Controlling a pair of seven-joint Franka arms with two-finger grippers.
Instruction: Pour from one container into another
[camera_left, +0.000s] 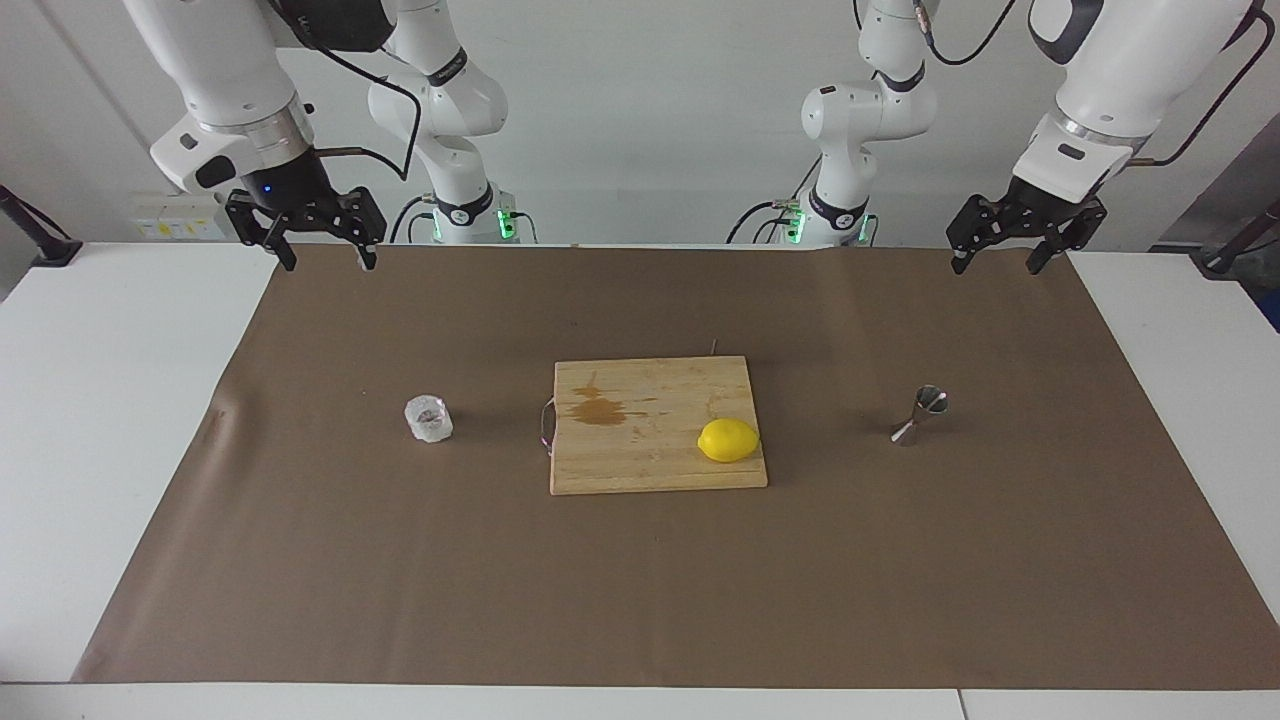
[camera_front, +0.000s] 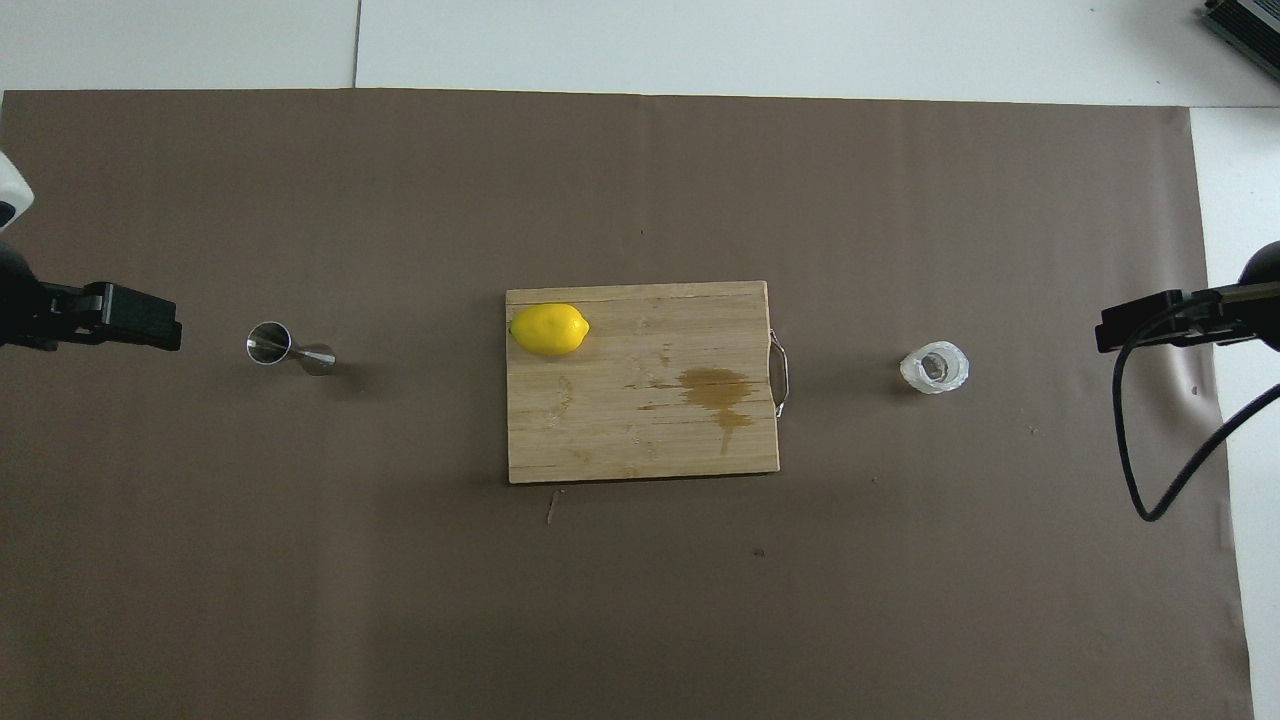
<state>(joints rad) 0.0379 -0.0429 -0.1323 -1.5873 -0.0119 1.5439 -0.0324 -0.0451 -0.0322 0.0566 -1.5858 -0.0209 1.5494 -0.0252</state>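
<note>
Across the table, nothing's started: right gripper (camera_left: 320, 240) and left gripper (camera_left: 1015, 245) both hang open and empty high over the table's left and right ends. From overhead, glass cup (camera_front: 934, 368) and jigger (camera_front: 288, 349) stand untouched at either end of the cutting board (camera_front: 640, 420); grabbing and pouring remain.

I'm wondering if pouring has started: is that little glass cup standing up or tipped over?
Upright. The glass cup stands on its base on the brown paper, mouth up, its round rim seen from above, nothing gripping it.
</note>
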